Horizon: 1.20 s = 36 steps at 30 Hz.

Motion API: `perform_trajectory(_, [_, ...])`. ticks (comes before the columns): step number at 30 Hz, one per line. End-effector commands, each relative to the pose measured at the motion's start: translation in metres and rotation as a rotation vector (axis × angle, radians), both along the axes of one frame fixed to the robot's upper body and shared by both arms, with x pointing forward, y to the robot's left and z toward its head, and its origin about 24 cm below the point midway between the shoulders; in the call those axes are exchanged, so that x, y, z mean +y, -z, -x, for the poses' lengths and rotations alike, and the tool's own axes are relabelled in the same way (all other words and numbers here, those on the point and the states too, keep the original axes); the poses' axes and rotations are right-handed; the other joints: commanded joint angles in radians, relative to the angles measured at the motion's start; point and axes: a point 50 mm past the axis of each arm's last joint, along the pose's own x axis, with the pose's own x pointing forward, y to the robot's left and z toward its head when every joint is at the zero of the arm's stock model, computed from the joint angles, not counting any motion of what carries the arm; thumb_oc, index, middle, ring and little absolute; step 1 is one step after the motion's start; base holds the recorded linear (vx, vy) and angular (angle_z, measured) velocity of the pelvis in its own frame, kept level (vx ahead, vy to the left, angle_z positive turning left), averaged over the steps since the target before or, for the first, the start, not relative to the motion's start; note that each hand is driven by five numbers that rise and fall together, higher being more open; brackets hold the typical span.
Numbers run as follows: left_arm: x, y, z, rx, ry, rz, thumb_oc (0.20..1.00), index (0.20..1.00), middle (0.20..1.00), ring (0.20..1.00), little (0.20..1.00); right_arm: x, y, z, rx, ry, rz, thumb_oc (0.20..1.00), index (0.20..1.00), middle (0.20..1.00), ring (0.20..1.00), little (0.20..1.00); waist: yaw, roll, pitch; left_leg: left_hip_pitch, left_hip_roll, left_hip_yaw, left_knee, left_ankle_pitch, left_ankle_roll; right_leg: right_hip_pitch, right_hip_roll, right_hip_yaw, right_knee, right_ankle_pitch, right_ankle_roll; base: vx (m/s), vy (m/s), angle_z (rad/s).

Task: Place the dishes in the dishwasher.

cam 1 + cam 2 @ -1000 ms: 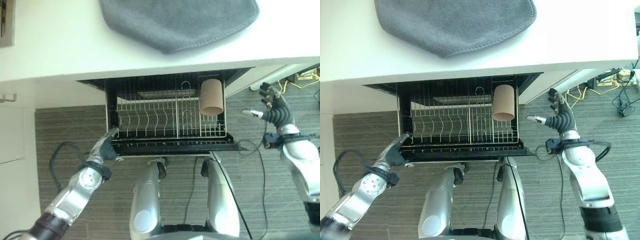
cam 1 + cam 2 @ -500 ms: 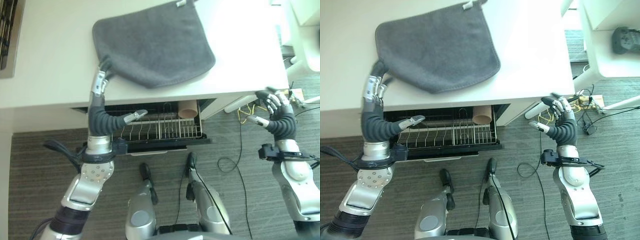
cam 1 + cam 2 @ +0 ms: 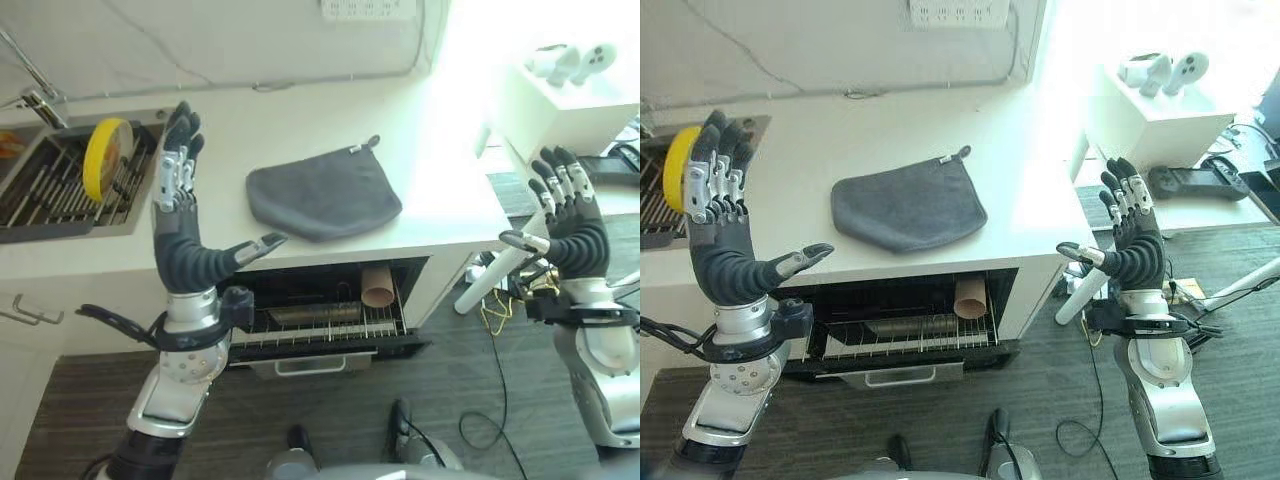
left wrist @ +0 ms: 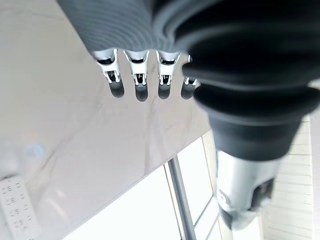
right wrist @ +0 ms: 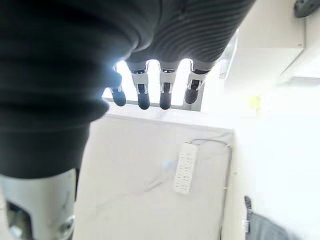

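The dishwasher [image 3: 330,315] under the white counter [image 3: 300,130] stands open, its wire rack [image 3: 320,322] pulled partly out. A tan cup [image 3: 378,286] lies in the rack at its right side. A yellow plate [image 3: 105,155] stands upright in the sink rack [image 3: 60,185] at the far left. My left hand [image 3: 180,225] is raised above the counter's front edge, fingers straight and spread, holding nothing. My right hand [image 3: 570,225] is raised off the counter's right end, fingers also straight, empty.
A grey cloth [image 3: 322,196] lies flat on the counter's middle. A white side table [image 3: 560,95] with white controllers stands at the far right. A white bar [image 3: 488,280] leans by the counter's right end, over yellow cables on the floor.
The camera has tilted up, bringing the sink and back wall into view. Both hands have risen; the left has lifted off the cloth's edge.
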Motion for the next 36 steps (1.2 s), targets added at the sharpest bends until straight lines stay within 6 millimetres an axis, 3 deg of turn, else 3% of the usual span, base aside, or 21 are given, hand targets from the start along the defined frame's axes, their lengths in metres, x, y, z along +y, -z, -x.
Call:
perform_trajectory(1, [0.011,-0.009,0.003,-0.04,0.025,0.057,1.0,1.0,1.0,1.0,1.0,0.004,-0.03,0.013,-0.165,-0.061,0.019,1.0,1.0,1.0,1.0,1.0,0.0,-0.036,-0.02,0.012,0.063,-0.037,-0.002,-0.049,-0.02,0.095,-0.086,-0.057,0.002,-0.108,0.071,0.05,-0.087,0.05])
perform_trajectory(6, [0.025,-0.002,0.007,0.025,0.021,0.154,1.0,1.0,1.0,1.0,1.0,-0.001,-0.032,0.019,-0.149,-0.077,0.053,1.0,1.0,1.0,1.0,1.0,0.01,-0.025,-0.047,0.016,0.074,-0.016,0.003,-0.015,-0.042,0.112,-0.073,-0.075,0.002,-0.125,0.055,0.02,-0.072,0.21])
perform_trajectory(8, [0.029,0.0,0.011,0.02,0.019,0.176,1.0,1.0,1.0,1.0,1.0,-0.008,-0.04,0.014,-0.146,-0.054,0.066,1.0,1.0,1.0,1.0,1.0,0.035,-0.038,-0.032,-0.016,0.058,-0.125,0.114,-0.065,-0.046,0.117,-0.071,-0.028,0.002,-0.13,0.044,-0.12,0.128,0.27])
perform_trajectory(9, [0.03,0.001,0.013,0.012,0.007,0.178,1.0,1.0,1.0,1.0,1.0,-0.008,-0.044,0.01,-0.155,-0.061,0.071,1.0,1.0,1.0,1.0,1.0,0.038,-0.043,-0.03,-0.033,0.056,-0.145,0.154,-0.076,-0.041,0.107,-0.078,-0.009,0.002,-0.12,0.043,-0.18,0.28,0.12])
perform_trajectory(11, [0.028,-0.002,0.013,-0.005,0.015,0.177,1.0,1.0,1.0,1.0,1.0,-0.011,-0.054,0.006,-0.188,-0.071,0.069,1.0,1.0,1.0,1.0,1.0,0.034,-0.057,-0.022,-0.05,0.111,-0.15,0.265,-0.072,-0.05,0.098,-0.105,0.017,0.002,-0.098,0.044,-0.22,0.447,-0.41])
perform_trajectory(12, [0.027,-0.002,0.012,-0.008,0.026,0.172,1.0,1.0,1.0,1.0,1.0,-0.011,-0.056,0.005,-0.202,-0.067,0.074,1.0,1.0,1.0,1.0,1.0,0.032,-0.059,-0.018,-0.049,0.117,-0.156,0.278,-0.079,-0.051,0.095,-0.114,0.022,0.002,-0.09,0.05,-0.21,0.594,-0.5])
perform_trajectory(13, [0.026,-0.004,0.01,-0.019,0.033,0.161,1.0,1.0,1.0,1.0,1.0,-0.01,-0.062,0.004,-0.219,-0.075,0.076,1.0,1.0,1.0,1.0,1.0,0.027,-0.058,-0.012,-0.024,0.099,-0.174,0.258,-0.122,-0.043,0.089,-0.142,0.038,0.002,-0.066,0.076,-0.15,0.59,-0.24])
perform_trajectory(15, [0.025,-0.008,0.004,-0.019,0.07,0.153,1.0,1.0,1.0,1.0,1.0,-0.01,-0.063,0.005,-0.236,-0.065,0.067,1.0,1.0,1.0,1.0,1.0,0.004,-0.053,-0.001,0.017,0.1,-0.132,0.216,-0.149,-0.035,0.074,-0.199,0.048,0.002,-0.026,0.126,-0.11,0.661,-0.16])
perform_trajectory(16, [0.022,-0.012,-0.003,-0.004,0.14,0.156,1.0,1.0,1.0,1.0,1.0,-0.011,-0.059,0.007,-0.241,-0.025,0.057,1.0,1.0,1.0,1.0,1.0,-0.006,-0.057,0.012,0.025,0.082,-0.114,0.215,-0.168,-0.031,0.066,-0.262,0.037,0.002,0.028,0.157,-0.08,0.697,0.01])
perform_trajectory(19, [0.008,-0.02,-0.007,0.0,0.238,0.083,1.0,1.0,1.0,1.0,1.0,-0.011,-0.048,0.014,-0.226,0.0,-0.022,1.0,1.0,1.0,1.0,1.0,0.003,-0.083,0.048,0.029,-0.03,-0.148,0.239,-0.244,-0.004,0.012,-0.391,-0.048,0.028,0.242,0.19,-0.07,0.632,0.73])
perform_trajectory(20, [0.009,-0.02,-0.007,0.013,0.237,0.068,1.0,1.0,1.0,1.0,1.0,-0.006,-0.043,0.012,-0.208,-0.006,-0.009,1.0,1.0,1.0,1.0,1.0,0.006,-0.08,0.059,0.05,-0.054,-0.121,0.22,-0.245,0.008,-0.015,-0.389,-0.088,0.066,0.258,0.19,-0.09,0.564,0.46])
perform_trajectory(21, [0.01,-0.02,-0.008,0.022,0.236,0.064,1.0,1.0,1.0,1.0,1.0,-0.004,-0.042,0.01,-0.201,-0.002,0.006,1.0,1.0,1.0,1.0,1.0,0.005,-0.072,0.058,0.064,-0.058,-0.11,0.19,-0.236,0.02,-0.018,-0.358,-0.082,0.091,0.213,0.18,-0.1,0.578,-0.18])
perform_trajectory(23, [0.012,-0.02,-0.011,0.044,0.238,0.055,1.0,1.0,1.0,1.0,1.0,-0.004,-0.043,0.01,-0.206,-0.016,-0.002,1.0,1.0,1.0,1.0,1.0,-0.011,-0.054,0.041,0.074,-0.074,-0.099,0.12,-0.199,0.049,-0.035,-0.251,-0.055,0.165,0.095,0.149,-0.07,0.422,-0.46])
perform_trajectory(25, [0.011,-0.019,-0.012,0.05,0.233,0.038,1.0,1.0,1.0,1.0,1.0,-0.008,-0.041,0.013,-0.214,-0.009,-0.009,1.0,1.0,1.0,1.0,1.0,-0.031,-0.057,0.027,0.079,-0.096,-0.087,0.063,-0.169,0.077,-0.052,-0.156,-0.037,0.24,0.043,0.123,-0.05,0.251,0.03])
perform_trajectory(26, [0.011,-0.019,-0.012,0.05,0.227,0.036,1.0,1.0,1.0,1.0,1.0,-0.009,-0.04,0.015,-0.211,-0.009,-0.009,1.0,1.0,1.0,1.0,1.0,-0.034,-0.058,0.024,0.084,-0.101,-0.084,0.049,-0.164,0.084,-0.05,-0.136,-0.037,0.248,0.026,0.117,0.0,0.162,0.21])
perform_trajectory(28, [0.01,-0.017,-0.012,0.07,0.222,0.045,1.0,1.0,1.0,1.0,1.0,-0.016,-0.036,0.021,-0.192,0.005,-0.009,1.0,1.0,1.0,1.0,1.0,-0.046,-0.062,0.011,0.093,-0.118,-0.083,0.022,-0.154,0.107,-0.032,-0.047,-0.03,0.259,-0.053,0.094,0.02,0.042,0.04])
perform_trajectory(31, [0.004,-0.015,-0.012,0.081,0.235,0.031,1.0,1.0,1.0,1.0,1.0,-0.017,-0.037,0.023,-0.202,0.003,-0.021,1.0,1.0,1.0,1.0,1.0,-0.042,-0.065,-0.006,0.096,-0.135,-0.061,0.005,-0.147,0.113,0.014,0.006,-0.054,0.183,-0.112,0.054,0.02,-0.128,-0.19])
perform_trajectory(33, [0.002,-0.015,-0.012,0.072,0.22,0.035,1.0,1.0,1.0,1.0,1.0,-0.016,-0.038,0.021,-0.212,0.006,-0.023,1.0,1.0,1.0,1.0,1.0,-0.049,-0.054,-0.018,0.094,-0.128,-0.038,0.011,-0.135,0.105,0.049,0.027,-0.017,0.124,-0.128,0.033,0.03,-0.28,-0.43])
perform_trajectory(36, [0.003,-0.015,-0.013,0.072,0.23,0.077,1.0,1.0,1.0,1.0,1.0,-0.01,-0.043,0.016,-0.23,0.003,-0.01,1.0,1.0,1.0,1.0,1.0,-0.047,-0.052,-0.031,0.069,-0.111,-0.004,0.095,-0.15,0.088,0.089,0.03,-0.015,0.073,-0.128,0.007,0.06,-0.288,-0.02])
